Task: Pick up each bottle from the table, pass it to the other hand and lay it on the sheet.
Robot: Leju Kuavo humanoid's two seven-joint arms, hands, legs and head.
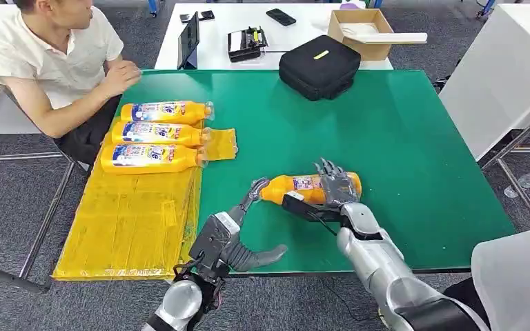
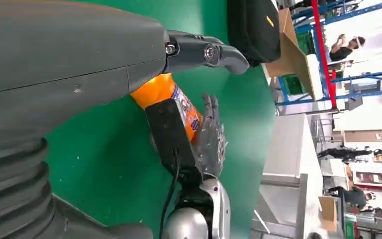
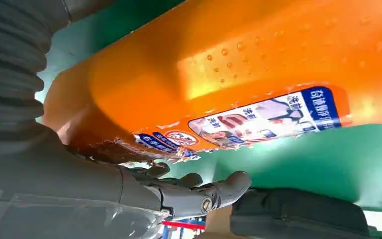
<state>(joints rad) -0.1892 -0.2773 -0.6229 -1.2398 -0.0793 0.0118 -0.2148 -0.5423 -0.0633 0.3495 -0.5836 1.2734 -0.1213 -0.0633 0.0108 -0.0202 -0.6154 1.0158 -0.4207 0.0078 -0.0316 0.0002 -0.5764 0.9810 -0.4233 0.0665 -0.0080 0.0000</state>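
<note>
An orange bottle (image 1: 295, 187) lies sideways over the green table (image 1: 400, 152), neck pointing left, and my right hand (image 1: 337, 186) grips its base end. In the right wrist view the bottle (image 3: 238, 64) is very close, with that hand's fingers (image 3: 199, 194) curled beneath it. My left hand (image 1: 238, 238) is open just left of the neck, one fingertip near the cap and the thumb spread. The left wrist view shows the bottle (image 2: 166, 94) in my right hand (image 2: 211, 142). Three more orange bottles (image 1: 155, 132) lie side by side on the yellow sheet (image 1: 124, 221).
A person (image 1: 48, 55) sits at the table's far left corner, with a hand resting near the sheet's top. A black bag (image 1: 319, 65) lies on the table's far edge. Behind stands a white table (image 1: 179, 27) with a cardboard box (image 1: 362, 31).
</note>
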